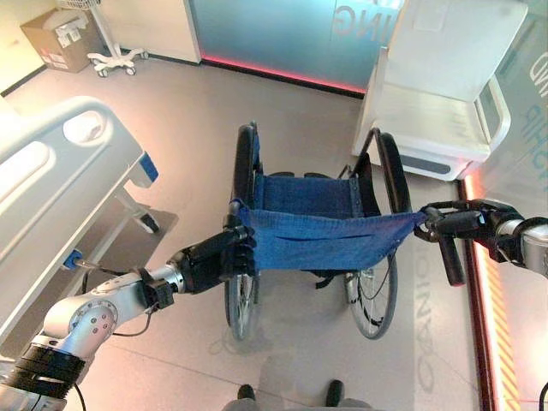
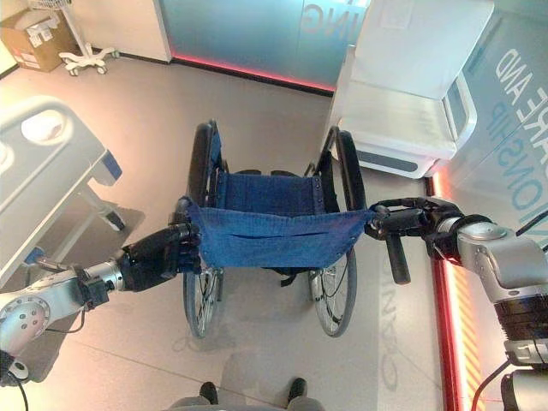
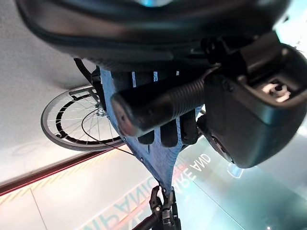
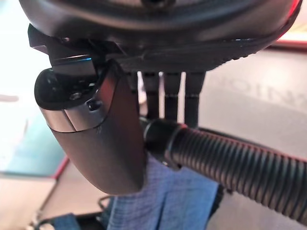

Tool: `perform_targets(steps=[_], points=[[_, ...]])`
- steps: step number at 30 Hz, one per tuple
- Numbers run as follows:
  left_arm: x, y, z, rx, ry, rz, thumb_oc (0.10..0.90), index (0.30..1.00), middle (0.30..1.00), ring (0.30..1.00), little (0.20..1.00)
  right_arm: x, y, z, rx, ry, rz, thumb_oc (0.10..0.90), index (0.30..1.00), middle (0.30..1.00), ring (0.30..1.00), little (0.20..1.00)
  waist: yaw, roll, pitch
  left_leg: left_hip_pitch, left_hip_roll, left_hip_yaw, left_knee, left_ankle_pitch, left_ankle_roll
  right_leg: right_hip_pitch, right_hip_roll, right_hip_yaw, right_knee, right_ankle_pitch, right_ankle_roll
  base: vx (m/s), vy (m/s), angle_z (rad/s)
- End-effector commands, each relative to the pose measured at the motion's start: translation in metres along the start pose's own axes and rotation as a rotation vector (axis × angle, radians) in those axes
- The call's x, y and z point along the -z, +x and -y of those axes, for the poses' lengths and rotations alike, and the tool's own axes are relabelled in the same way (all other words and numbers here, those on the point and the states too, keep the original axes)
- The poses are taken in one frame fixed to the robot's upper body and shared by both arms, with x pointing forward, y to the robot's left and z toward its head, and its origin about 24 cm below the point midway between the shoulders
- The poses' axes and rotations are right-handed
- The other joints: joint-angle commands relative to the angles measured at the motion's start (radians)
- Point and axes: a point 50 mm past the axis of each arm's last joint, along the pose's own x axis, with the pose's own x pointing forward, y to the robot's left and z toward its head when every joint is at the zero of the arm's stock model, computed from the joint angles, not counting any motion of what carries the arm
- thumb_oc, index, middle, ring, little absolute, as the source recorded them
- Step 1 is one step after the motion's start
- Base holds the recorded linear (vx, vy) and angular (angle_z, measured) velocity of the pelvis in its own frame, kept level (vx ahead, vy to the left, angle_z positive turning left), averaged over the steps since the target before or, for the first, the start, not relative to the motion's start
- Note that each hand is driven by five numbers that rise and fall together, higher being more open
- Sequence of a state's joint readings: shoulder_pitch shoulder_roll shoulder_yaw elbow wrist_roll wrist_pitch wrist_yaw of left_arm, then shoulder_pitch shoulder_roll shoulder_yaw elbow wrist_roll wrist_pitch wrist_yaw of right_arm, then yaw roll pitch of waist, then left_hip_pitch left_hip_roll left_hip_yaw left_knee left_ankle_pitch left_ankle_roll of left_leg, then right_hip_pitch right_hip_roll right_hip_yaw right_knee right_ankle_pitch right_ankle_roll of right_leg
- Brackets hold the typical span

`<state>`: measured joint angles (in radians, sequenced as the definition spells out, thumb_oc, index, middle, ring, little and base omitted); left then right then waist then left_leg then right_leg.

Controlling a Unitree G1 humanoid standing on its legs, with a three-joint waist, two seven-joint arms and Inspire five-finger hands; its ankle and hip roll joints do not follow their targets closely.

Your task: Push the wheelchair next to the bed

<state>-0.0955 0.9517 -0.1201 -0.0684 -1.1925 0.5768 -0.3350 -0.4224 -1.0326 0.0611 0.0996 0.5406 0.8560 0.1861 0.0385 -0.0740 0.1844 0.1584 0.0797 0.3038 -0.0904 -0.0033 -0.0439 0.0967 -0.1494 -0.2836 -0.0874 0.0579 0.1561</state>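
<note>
A wheelchair point(image 1: 317, 231) with a blue cloth back and seat and black wheels stands in the middle of the floor, its back toward me. My left hand point(image 1: 210, 261) is curled round its left push handle point(image 3: 158, 103). My right hand point(image 1: 467, 224), still partly open, is closing on the ribbed right push handle point(image 4: 230, 160), whose grip sticks out below the hand point(image 1: 451, 261). The bed point(image 1: 51, 180), with a pale grey end board and blue corner pieces, lies at the left, a gap of floor between it and the wheelchair.
A white padded chair point(image 1: 445, 94) stands at the back right, just beyond the wheelchair's right wheel. A glass wall with a red light strip point(image 1: 282, 75) closes the back. A cardboard box point(image 1: 58, 38) and a wheeled stand point(image 1: 116, 58) sit at the far left.
</note>
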Motion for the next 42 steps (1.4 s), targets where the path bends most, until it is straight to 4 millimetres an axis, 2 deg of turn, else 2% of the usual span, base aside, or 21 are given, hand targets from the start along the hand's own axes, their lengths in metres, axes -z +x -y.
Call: perform_targets(steps=[1, 6, 12, 13, 14, 19, 25, 29, 33, 39, 42], points=[[-0.098, 0.005, 0.059, 0.361, 0.176, 0.366, 0.400, 0.300, 0.300, 0.300, 0.300, -0.017, -0.010, 0.009, -0.043, -0.169, 0.002, 0.400, 0.300, 0.300, 0.300, 0.300, 0.004, 0.032, -0.093, -0.016, 0.015, -0.022, 0.003, -0.016, -0.029, 0.031, -0.006, -0.017, 0.075, -0.084, 0.007, 0.00, 0.000, 0.00], [-0.091, 0.004, 0.056, 0.355, 0.171, 0.377, 0.400, 0.300, 0.300, 0.300, 0.300, 0.004, -0.008, 0.006, -0.052, -0.223, -0.100, 0.400, 0.300, 0.300, 0.300, 0.300, 0.001, 0.034, -0.094, -0.014, 0.017, -0.021, 0.003, -0.015, -0.030, 0.034, -0.005, -0.016, 0.071, -0.084, 0.007, 0.00, 0.000, 0.00], [-0.091, 0.002, 0.058, 0.347, 0.165, 0.384, 0.400, 0.300, 0.300, 0.300, 0.300, 0.018, -0.008, 0.009, -0.054, -0.218, -0.160, 0.400, 0.300, 0.300, 0.300, 0.300, -0.001, 0.037, -0.091, -0.012, 0.020, -0.020, 0.003, -0.013, -0.032, 0.036, -0.003, -0.016, 0.071, -0.084, 0.006, 0.00, 0.000, 0.00], [-0.091, 0.001, 0.058, 0.347, 0.165, 0.384, 0.400, 0.300, 0.300, 0.300, 0.300, 0.019, -0.008, 0.009, -0.050, -0.215, -0.160, 0.493, 0.439, 0.439, 0.439, 0.439, -0.002, 0.037, -0.091, -0.012, 0.020, -0.020, 0.003, -0.013, -0.032, 0.036, -0.003, -0.016, 0.070, -0.084, 0.006, 0.00, 0.000, 0.00], [-0.090, 0.001, 0.057, 0.347, 0.165, 0.385, 0.400, 0.300, 0.300, 0.300, 0.300, 0.021, -0.007, 0.009, -0.039, -0.207, -0.156, 0.800, 0.900, 0.900, 0.900, 0.900, -0.002, 0.037, -0.090, -0.011, 0.022, -0.020, 0.003, -0.012, -0.033, 0.036, -0.003, -0.015, 0.071, -0.085, 0.007, 0.00, 0.000, 0.00], [-0.089, 0.001, 0.057, 0.351, 0.164, 0.388, 0.400, 0.300, 0.300, 0.300, 0.300, 0.017, -0.007, 0.011, 0.027, -0.159, -0.094, 0.800, 0.900, 0.900, 0.900, 0.900, -0.005, 0.039, -0.086, -0.010, 0.024, -0.020, 0.003, -0.012, -0.035, 0.036, -0.002, -0.014, 0.070, -0.084, 0.007, 0.00, 0.000, 0.00], [-0.093, -0.002, 0.055, 0.341, 0.156, 0.396, 0.400, 0.300, 0.300, 0.300, 0.300, -0.012, -0.019, 0.032, 0.225, -0.041, 0.057, 0.800, 0.900, 0.900, 0.900, 0.900, -0.011, 0.041, -0.085, -0.004, 0.026, -0.017, 0.003, -0.016, -0.035, 0.036, 0.001, -0.008, 0.076, -0.087, 0.008, 0.00, 0.000, 0.00], [-0.095, -0.004, 0.055, 0.333, 0.155, 0.402, 0.400, 0.300, 0.300, 0.300, 0.300, -0.021, -0.027, 0.041, 0.274, 0.008, 0.089, 0.800, 0.900, 0.900, 0.900, 0.900, -0.015, 0.042, -0.088, -0.003, 0.026, -0.013, 0.003, -0.020, -0.033, 0.034, 0.002, -0.005, 0.079, -0.090, 0.008, 0.00, 0.000, 0.00], [-0.099, -0.010, 0.053, 0.324, 0.152, 0.417, 0.400, 0.300, 0.300, 0.300, 0.300, -0.018, -0.033, 0.044, 0.279, 0.036, 0.112, 0.800, 0.900, 0.900, 0.900, 0.900, -0.022, 0.043, -0.090, -0.002, 0.026, -0.011, 0.003, -0.021, -0.031, 0.031, 0.003, 0.000, 0.083, -0.093, 0.007, 0.00, 0.000, 0.00], [-0.098, -0.011, 0.049, 0.310, 0.152, 0.429, 0.400, 0.300, 0.300, 0.300, 0.300, -0.008, -0.034, 0.038, 0.243, 0.059, 0.127, 0.800, 0.900, 0.900, 0.900, 0.900, -0.032, 0.044, -0.090, -0.001, 0.027, -0.002, 0.003, -0.024, -0.030, 0.026, 0.004, 0.007, 0.085, -0.096, 0.008, 0.00, 0.000, 0.00], [-0.097, -0.014, 0.049, 0.306, 0.152, 0.438, 0.400, 0.300, 0.300, 0.300, 0.300, 0.004, -0.036, 0.033, 0.174, 0.048, 0.097, 0.800, 0.900, 0.900, 0.900, 0.900, -0.038, 0.045, -0.086, -0.003, 0.028, 0.001, 0.003, -0.022, -0.030, 0.023, 0.005, 0.011, 0.086, -0.096, 0.007, -0.02, 0.005, 0.00]])
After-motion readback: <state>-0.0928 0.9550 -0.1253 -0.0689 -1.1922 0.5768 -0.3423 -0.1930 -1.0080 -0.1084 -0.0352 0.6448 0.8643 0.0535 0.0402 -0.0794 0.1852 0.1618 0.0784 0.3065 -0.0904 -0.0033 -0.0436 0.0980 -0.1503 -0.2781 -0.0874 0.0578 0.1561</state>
